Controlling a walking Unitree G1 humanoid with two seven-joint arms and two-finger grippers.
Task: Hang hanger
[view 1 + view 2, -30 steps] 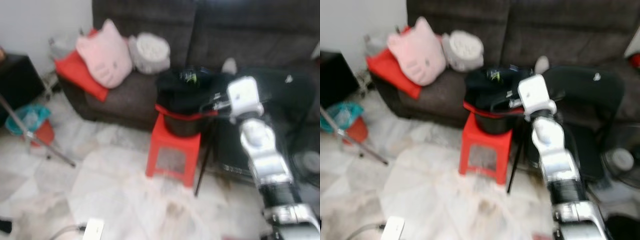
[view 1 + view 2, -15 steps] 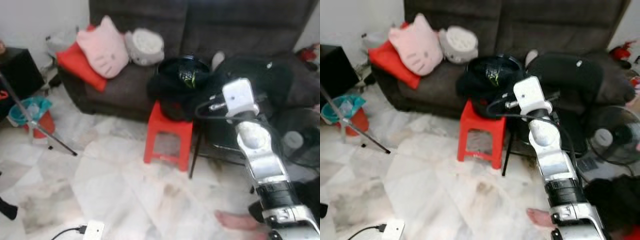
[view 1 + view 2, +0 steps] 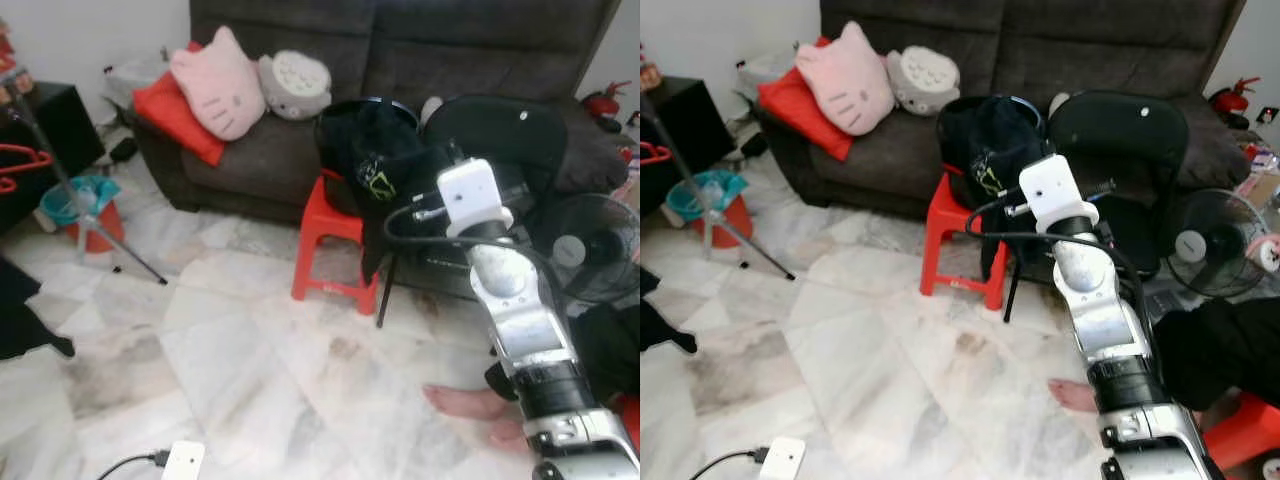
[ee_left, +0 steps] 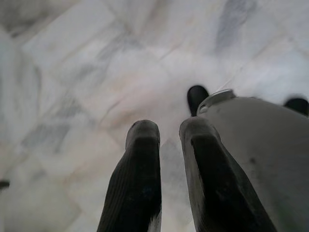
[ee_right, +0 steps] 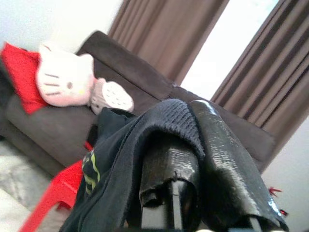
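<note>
1. The left gripper's white camera mount (image 3: 183, 462) is seen nearest, above the marble floor (image 3: 250, 350), and a person's bare foot (image 3: 470, 402) rests on the floor to the near right.
2. The left gripper (image 4: 169, 133) is hung idle over the floor, its fingers brought almost together with nothing between them.
3. The right arm (image 3: 515, 320) is stretched forward on the right, and the right gripper (image 5: 193, 116) is held above the red stool (image 3: 335, 250).
4. A black garment (image 3: 385, 160) with a yellow-green print is draped over the right gripper, whose fingers (image 5: 227, 145) are closed on the cloth; the garment hangs down over the right side of the stool.
5. Whether a hanger sits inside the garment cannot be told.
6. A floor fan (image 3: 598, 245) is placed to the right of the stool, and a black chair (image 3: 1120, 140) just behind it.
7. At the left edge a red hanger (image 3: 25, 165) is seen, well apart from both grippers, beside the slanted pole of a metal stand (image 3: 80, 190); what it hangs from cannot be told.
8. A teal bucket (image 3: 72, 195) is set at the foot of the stand.
9. Farthest, a dark sofa (image 3: 260, 165) carries a pink cat cushion (image 3: 218, 82), a red cushion (image 3: 175, 110) and a grey plush (image 3: 296, 85).
</note>
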